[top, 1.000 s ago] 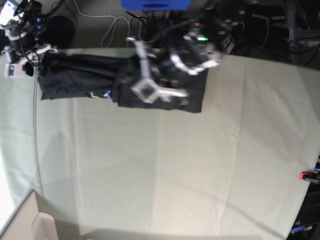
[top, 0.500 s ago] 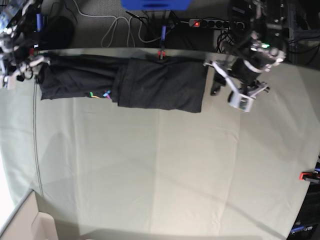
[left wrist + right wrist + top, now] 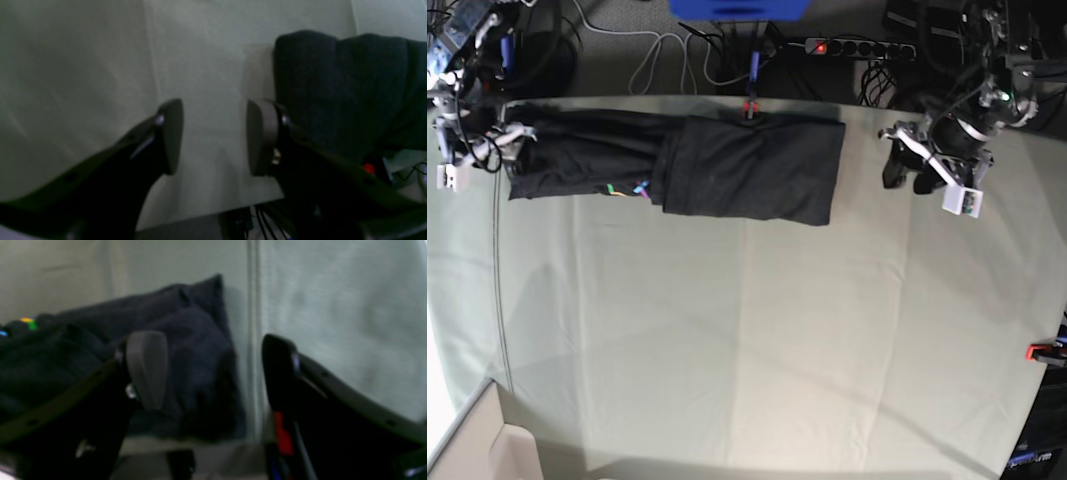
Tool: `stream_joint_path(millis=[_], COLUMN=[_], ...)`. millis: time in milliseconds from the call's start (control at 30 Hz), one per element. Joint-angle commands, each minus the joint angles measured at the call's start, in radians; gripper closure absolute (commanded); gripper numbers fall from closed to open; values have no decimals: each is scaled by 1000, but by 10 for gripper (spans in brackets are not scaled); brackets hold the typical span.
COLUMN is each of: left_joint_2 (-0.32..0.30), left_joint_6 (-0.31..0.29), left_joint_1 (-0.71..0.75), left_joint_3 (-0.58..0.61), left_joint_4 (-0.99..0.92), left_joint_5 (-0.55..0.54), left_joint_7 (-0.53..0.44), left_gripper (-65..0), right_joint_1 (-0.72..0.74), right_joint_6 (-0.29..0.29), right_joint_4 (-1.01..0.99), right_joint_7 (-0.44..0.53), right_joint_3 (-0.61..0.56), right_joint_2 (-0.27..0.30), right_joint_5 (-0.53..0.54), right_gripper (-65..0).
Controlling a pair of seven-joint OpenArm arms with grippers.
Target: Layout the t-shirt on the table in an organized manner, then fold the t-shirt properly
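Along the far edge of the desk (image 3: pixel 757 340) lies the t-shirt (image 3: pixel 727 165), folded into a long dark band that runs sideways, with a wider doubled panel at its middle and right part and a narrower stretch reaching toward the left. A few small coloured marks of the print (image 3: pixel 627 189) peep out at the lower edge of the narrower stretch, just beside the step where the wider panel begins. Beyond the garment's right end, apart from it and over bare pale cloth, hangs the left pincer (image 3: pixel 905 172); in its wrist view the two grey pads (image 3: pixel 171 133) stand apart with only desk cloth between them, and the shirt's folded black edge (image 3: pixel 340 90) sits just beside the right-hand pad without being gripped. At the garment's left end is the right pincer (image 3: pixel 487 148), near the desk's far left corner; its wrist view shows the fingers (image 3: pixel 146 368) spread wide, holding nothing, with the shirt's bunched corner (image 3: pixel 196 350) lying between and behind them. A red clamp (image 3: pixel 1039 351) sits at the desk's right edge, and cables (image 3: pixel 667 50) trail on the floor behind.
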Motion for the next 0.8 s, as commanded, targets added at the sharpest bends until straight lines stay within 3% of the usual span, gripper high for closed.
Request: stream_joint_path(millis=[0,433,767], left_joint_2=[-6,-7,-6], left_joint_6=[-7,-7,-5], left_joint_1=[-5,-7,-22], left_joint_3=[-4,-4,-4], left_joint_4=[15,15,15], left_joint_5=[-17,-17,-17], left_joint_7=[-20,-20,-20], left_gripper=[-298,-298,-298], right_joint_1=[3,67,53], right_joint_6=[3,3,3], right_joint_4=[-4,-252,-265], right_joint_7=[18,18,18], right_joint_3=[3,9,4], right_joint_2=[12,69,49], right_joint_5=[10,10,10], right_gripper=[-451,-451,-437])
